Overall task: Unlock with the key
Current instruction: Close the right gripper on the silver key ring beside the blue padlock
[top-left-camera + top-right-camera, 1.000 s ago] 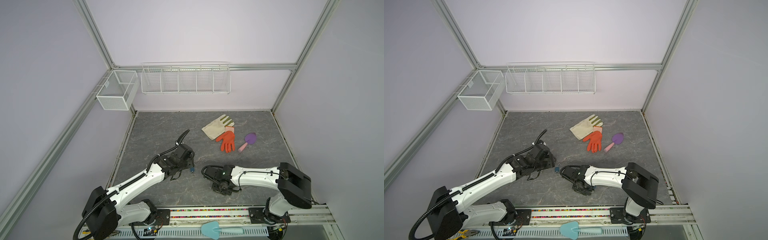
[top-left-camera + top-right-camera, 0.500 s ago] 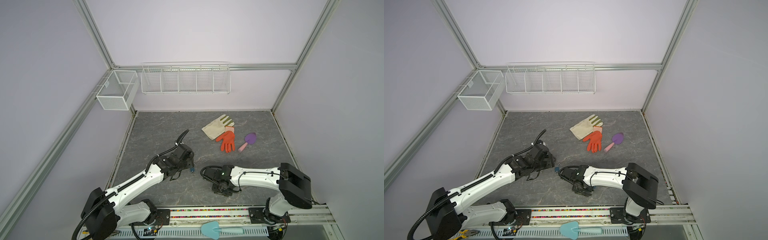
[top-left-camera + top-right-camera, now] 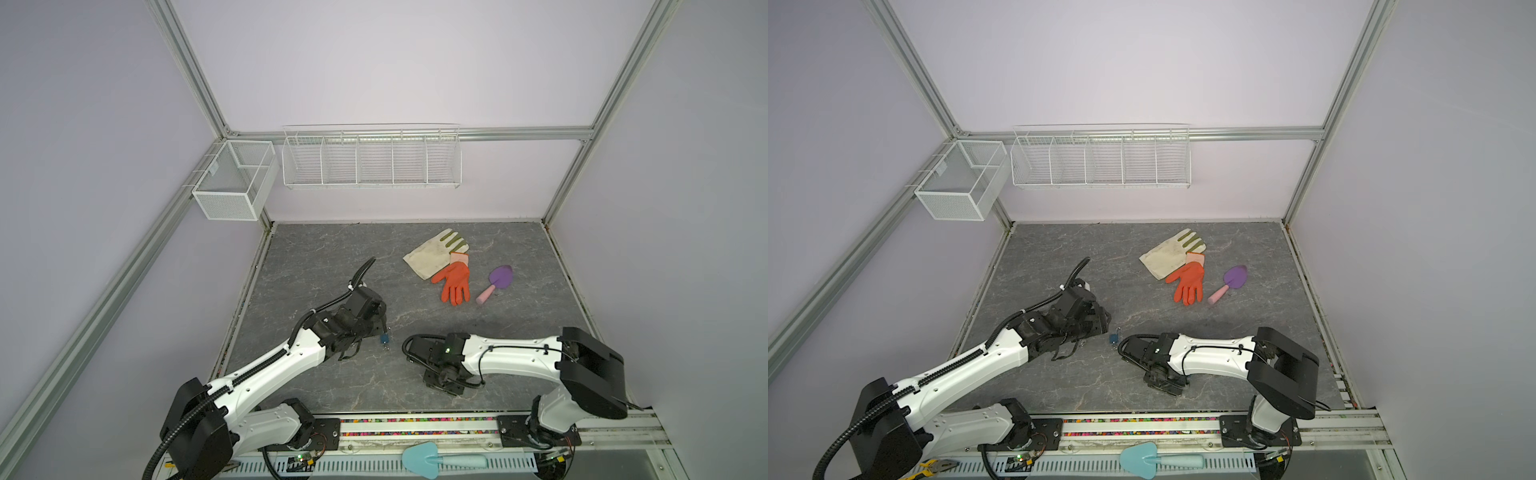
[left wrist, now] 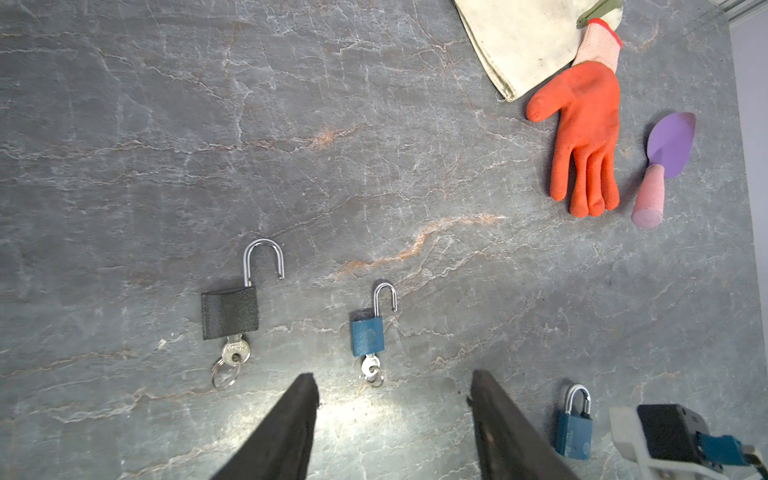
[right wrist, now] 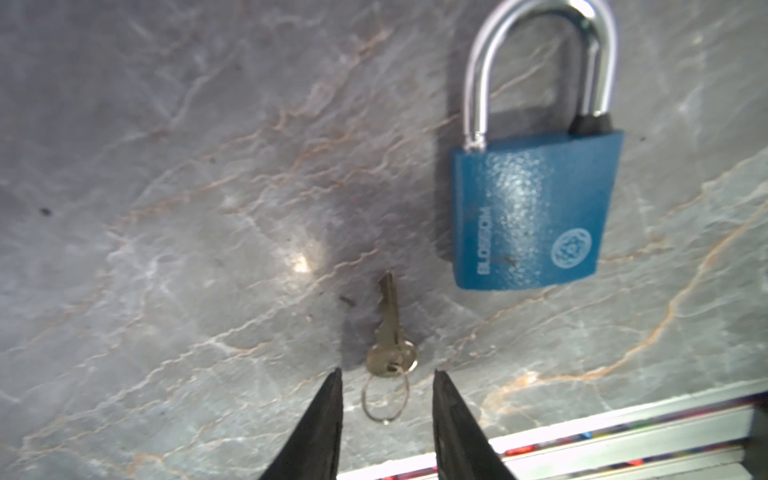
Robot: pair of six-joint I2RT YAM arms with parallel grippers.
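The small silver key (image 5: 390, 328) on its wire ring (image 5: 365, 399) lies flat on the grey marbled worktop (image 5: 166, 208). It is just beside the shut blue padlock (image 5: 536, 216), not in its keyway. The right gripper (image 5: 387, 372) has just parted its jaws to a moderate gap, tips either side of the ring, gripping nothing. The key probably still has to be picked up, so unlocking has not begun. The left gripper (image 4: 392, 374) hangs part open and empty.
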